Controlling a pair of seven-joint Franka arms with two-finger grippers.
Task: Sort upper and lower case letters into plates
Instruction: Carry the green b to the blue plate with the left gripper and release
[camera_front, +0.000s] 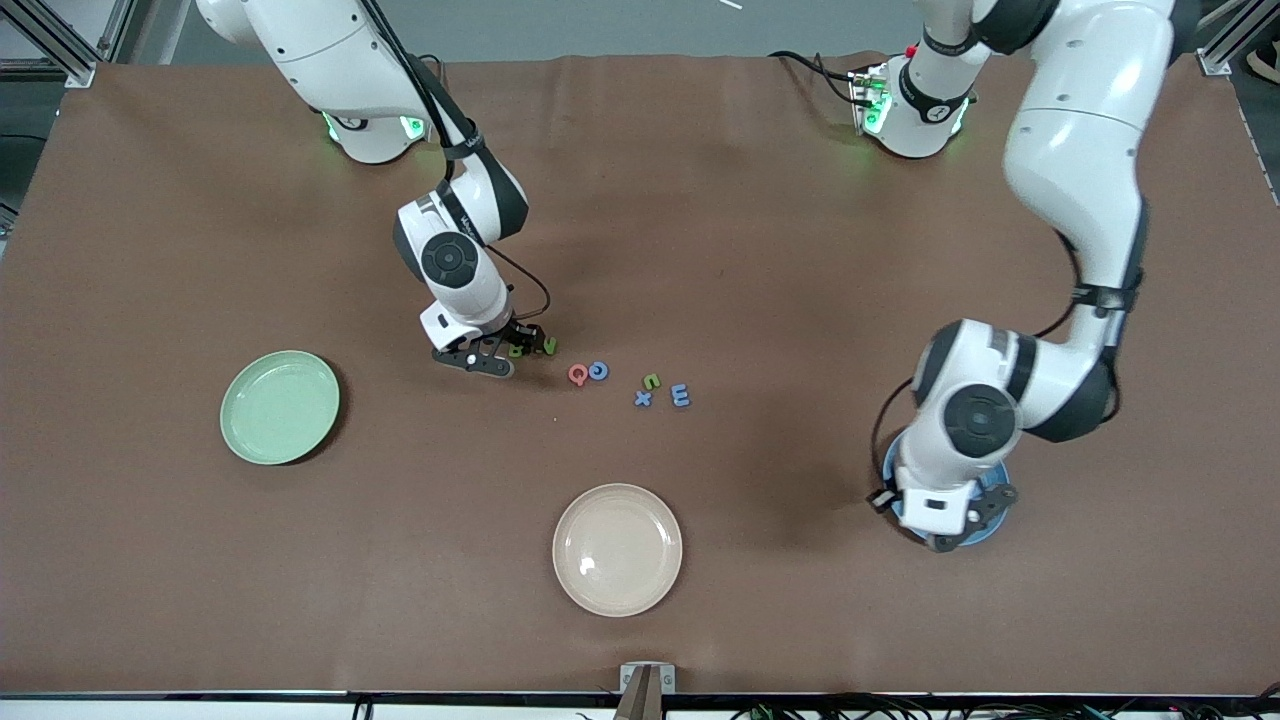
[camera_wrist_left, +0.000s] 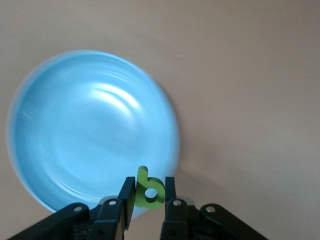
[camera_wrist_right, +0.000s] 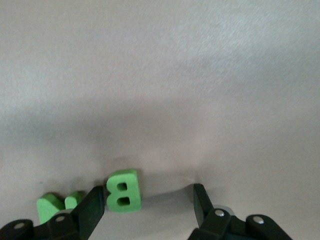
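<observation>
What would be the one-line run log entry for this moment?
left tool: shut on green b, over blue plate | right tool: open around green B on table | mint plate: holds nothing

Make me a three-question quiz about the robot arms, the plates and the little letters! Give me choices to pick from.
1. What is the left gripper over?
A. the blue plate
B. the cream plate
C. the mint plate

2. What colour is the lowercase b it holds?
A. pink
B. green
C. blue

3. How are the right gripper's jaws around the green B?
A. shut tight
B. open
C. hidden

Answers: 1 A, the left wrist view shows blue plate below. 2 B, it is green. 3 B, a wide gap beside the B.
</observation>
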